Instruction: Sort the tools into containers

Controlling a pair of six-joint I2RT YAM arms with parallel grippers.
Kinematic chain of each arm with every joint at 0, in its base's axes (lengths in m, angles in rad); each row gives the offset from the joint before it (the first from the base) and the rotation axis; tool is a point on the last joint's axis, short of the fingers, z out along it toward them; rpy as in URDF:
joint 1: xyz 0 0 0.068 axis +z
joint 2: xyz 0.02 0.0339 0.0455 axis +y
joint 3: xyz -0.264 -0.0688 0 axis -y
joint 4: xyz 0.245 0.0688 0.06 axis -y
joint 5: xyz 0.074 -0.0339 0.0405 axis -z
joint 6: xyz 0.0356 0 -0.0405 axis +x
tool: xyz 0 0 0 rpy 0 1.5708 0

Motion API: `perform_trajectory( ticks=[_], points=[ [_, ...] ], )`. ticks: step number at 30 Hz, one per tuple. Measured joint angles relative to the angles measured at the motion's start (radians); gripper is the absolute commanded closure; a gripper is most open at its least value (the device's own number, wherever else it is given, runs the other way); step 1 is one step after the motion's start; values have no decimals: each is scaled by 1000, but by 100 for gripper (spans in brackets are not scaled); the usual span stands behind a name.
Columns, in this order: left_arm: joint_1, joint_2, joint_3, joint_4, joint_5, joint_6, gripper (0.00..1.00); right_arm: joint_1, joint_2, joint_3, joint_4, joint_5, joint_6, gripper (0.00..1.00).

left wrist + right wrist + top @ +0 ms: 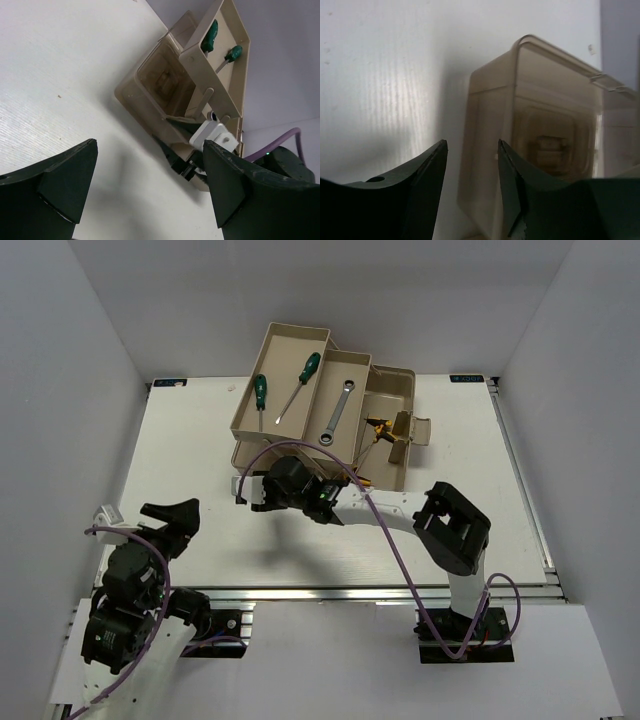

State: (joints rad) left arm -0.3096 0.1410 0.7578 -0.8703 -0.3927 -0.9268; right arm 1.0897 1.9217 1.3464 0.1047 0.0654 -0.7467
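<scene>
The right gripper [471, 145] is hanging low over the white table [380, 75] with its jaws partly apart and nothing between them, just in front of the toolbox's brownish translucent lid [545, 125]. In the overhead view its arm is reaching across to the left, toward the near left corner of the toolbox [240, 452]. The left gripper [150, 145] is hovering well apart from the box, near the left edge of the table, with its jaws spread wide and empty. Beyond the grippers the sorting is looking close to finished. Two green-handled screwdrivers [260, 390] are lying in the left tray [298, 332]. The silver wrench [337, 412] is lying diagonally in the middle tray [350, 357]. The yellow-and-black hex keys [380, 427] are sitting in the right compartment [392, 375], with a thin shaft appearing to jut toward its near rim. No loose tool is showing on the table, though the right arm is hiding the strip just in front of the box, so a tool there cannot be ruled out. What seems left is drawing the arms back, or perhaps closing the box. No brand or label is readable on the box or tools. Two small tags [170, 383] at the far table corners are too small to read.
</scene>
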Motion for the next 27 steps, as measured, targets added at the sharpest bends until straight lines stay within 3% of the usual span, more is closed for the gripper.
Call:
perform_trajectory(
  ticks=[5, 8, 12, 23, 27],
  points=[
    [0, 0, 0, -25, -1, -3, 5, 0, 0, 19, 50, 14, -36, 47],
    [0, 0, 0, -34, -2, -3, 5, 1, 0, 28, 65, 13, -51, 36],
    [0, -1, 0, -43, -3, -3, 5, 2, 31, 85, 72, 31, -70, 30],
    [0, -5, 0, -54, -3, -7, 5, -22, 231, 262, 13, 60, -111, 36],
    [0, -16, 0, -54, -3, -10, 5, -29, 245, 267, -37, 60, -121, 43]
  ],
)
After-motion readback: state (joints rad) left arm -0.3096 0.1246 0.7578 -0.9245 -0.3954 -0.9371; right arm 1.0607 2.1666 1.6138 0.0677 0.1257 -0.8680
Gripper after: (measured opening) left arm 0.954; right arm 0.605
